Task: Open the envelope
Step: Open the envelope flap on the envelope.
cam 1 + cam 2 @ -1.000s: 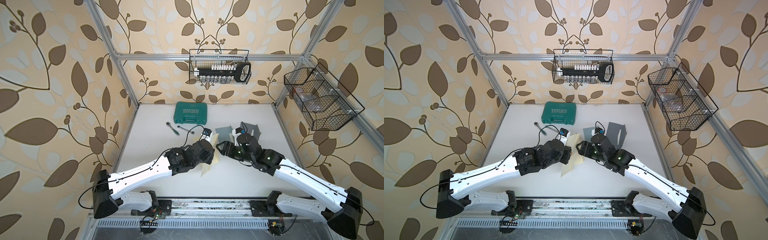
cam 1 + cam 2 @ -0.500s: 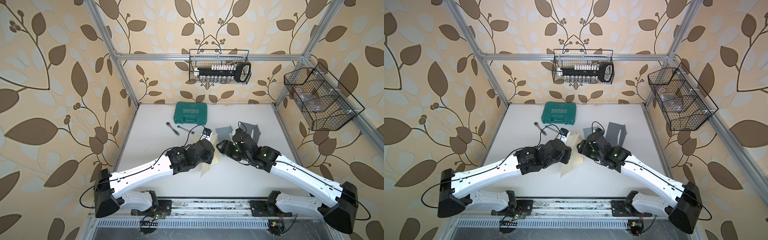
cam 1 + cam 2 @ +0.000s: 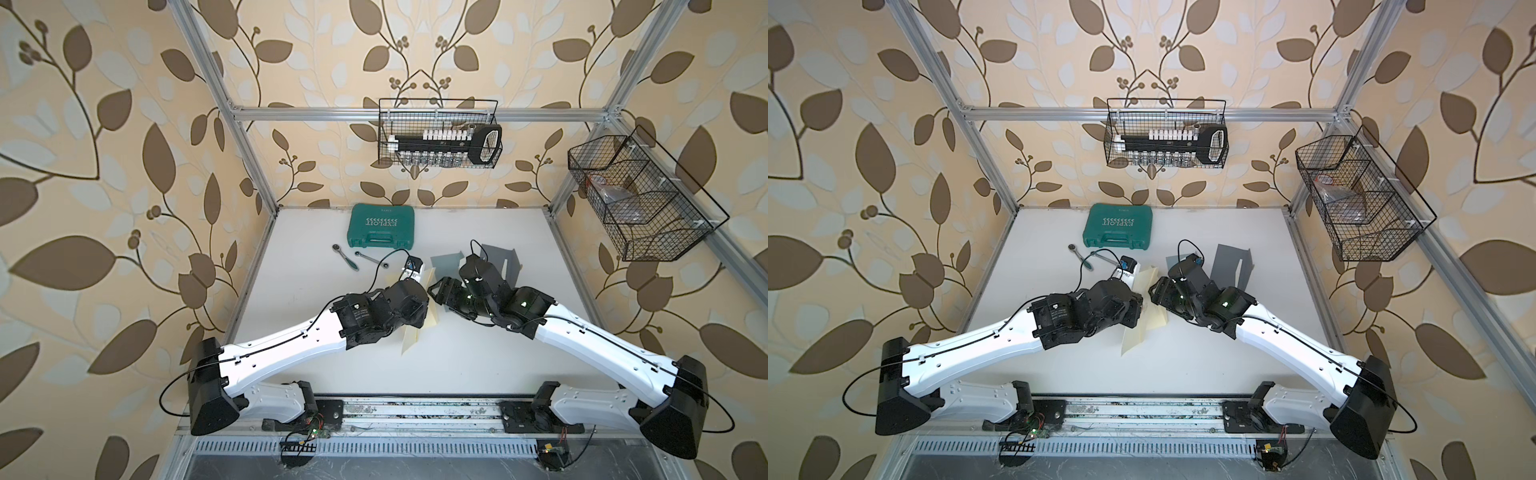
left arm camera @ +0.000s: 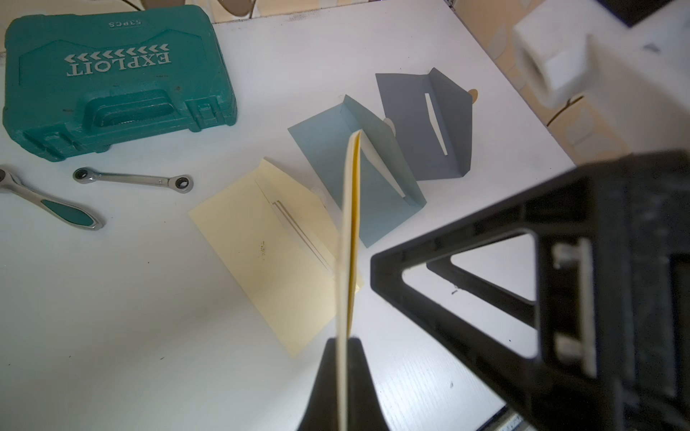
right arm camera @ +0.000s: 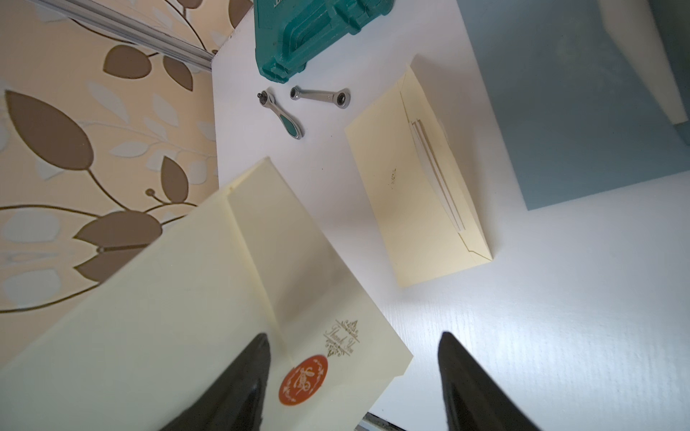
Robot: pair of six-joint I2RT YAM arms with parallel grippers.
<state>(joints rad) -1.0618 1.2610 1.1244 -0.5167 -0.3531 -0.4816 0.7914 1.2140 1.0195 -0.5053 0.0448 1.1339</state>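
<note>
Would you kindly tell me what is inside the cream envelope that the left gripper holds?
Its contents are covered: the held envelope is closed, an orange sticker sealing its flap edge beside gold Thank You lettering. Nothing inside shows.

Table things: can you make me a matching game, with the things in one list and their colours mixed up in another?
Things
1. tool case
2. lifted envelope
3. round sticker on that envelope
4. spanner

Colours
A. orange
B. silver
C. teal green
D. cream

Right pairs: 1-C, 2-D, 3-A, 4-B
</note>
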